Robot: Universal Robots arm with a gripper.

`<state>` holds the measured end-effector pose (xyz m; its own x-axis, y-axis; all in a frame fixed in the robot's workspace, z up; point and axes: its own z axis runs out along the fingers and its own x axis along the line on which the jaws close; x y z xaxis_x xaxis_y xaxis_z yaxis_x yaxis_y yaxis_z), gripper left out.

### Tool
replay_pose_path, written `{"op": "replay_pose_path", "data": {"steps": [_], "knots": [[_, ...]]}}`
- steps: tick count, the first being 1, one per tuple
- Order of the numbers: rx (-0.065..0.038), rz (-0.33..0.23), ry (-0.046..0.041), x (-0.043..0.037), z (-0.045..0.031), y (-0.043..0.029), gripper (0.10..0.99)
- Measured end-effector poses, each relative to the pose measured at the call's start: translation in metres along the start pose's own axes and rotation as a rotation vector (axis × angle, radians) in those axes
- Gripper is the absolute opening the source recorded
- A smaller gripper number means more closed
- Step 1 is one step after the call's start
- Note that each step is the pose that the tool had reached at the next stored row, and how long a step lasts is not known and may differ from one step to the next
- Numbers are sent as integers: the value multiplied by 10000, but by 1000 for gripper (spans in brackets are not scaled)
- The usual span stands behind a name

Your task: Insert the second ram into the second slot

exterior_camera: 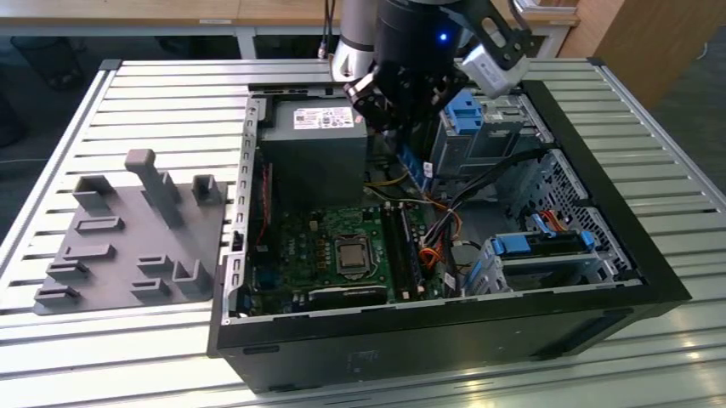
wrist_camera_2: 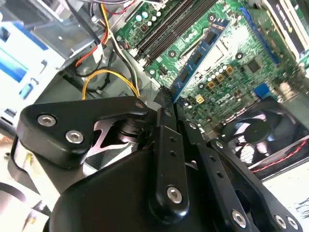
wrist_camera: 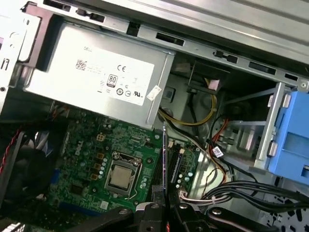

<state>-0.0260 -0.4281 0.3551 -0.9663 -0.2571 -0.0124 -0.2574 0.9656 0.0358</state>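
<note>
My gripper [exterior_camera: 399,136] hangs over the open computer case [exterior_camera: 635,280], shut on the second ram [exterior_camera: 412,167], a thin blue circuit-board stick. In the second wrist view the ram [wrist_camera_2: 199,57] reaches out from the black fingertips [wrist_camera_2: 164,104], with dark chips on its face, above the green motherboard [wrist_camera_2: 231,72]. In the first wrist view it shows edge-on [wrist_camera: 165,159], above the long black memory slots [wrist_camera: 173,170] beside the processor socket [wrist_camera: 119,175]. The stick is held in the air, apart from the slots [exterior_camera: 404,246]. I cannot tell whether a slot holds another stick.
The grey power supply [exterior_camera: 312,153] sits just to the exterior view's left of the gripper. Blue drive brackets [exterior_camera: 467,110] and loose cables [exterior_camera: 437,217] crowd the other side. A fan [wrist_camera_2: 260,140] lies beside the motherboard. A grey fixture plate [exterior_camera: 125,238] rests outside the case.
</note>
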Motion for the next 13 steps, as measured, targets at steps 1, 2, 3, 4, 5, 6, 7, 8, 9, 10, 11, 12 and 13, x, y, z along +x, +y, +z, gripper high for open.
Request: {"op": "replay_pose_path", "data": {"steps": [1,2,3,4,5,6,7,8,9,10,11,12,13], "knots": [[2,182,-7,0,7,0,137],[4,360,-13,0,15,-1,137],[7,557,-20,0,23,-1,137],[9,736,-27,0,31,-1,137],[10,915,-33,1,39,-1,137],[14,1097,-39,1,46,-2,137],[15,1275,-46,1,54,-2,137],[17,1456,-53,1,63,-2,137],[20,1634,-59,1,72,-3,137],[23,1815,-65,1,81,-3,137],[25,2011,-72,1,94,-4,137],[27,2190,-79,2,110,-4,137],[28,2347,-84,2,128,-5,137]]}}
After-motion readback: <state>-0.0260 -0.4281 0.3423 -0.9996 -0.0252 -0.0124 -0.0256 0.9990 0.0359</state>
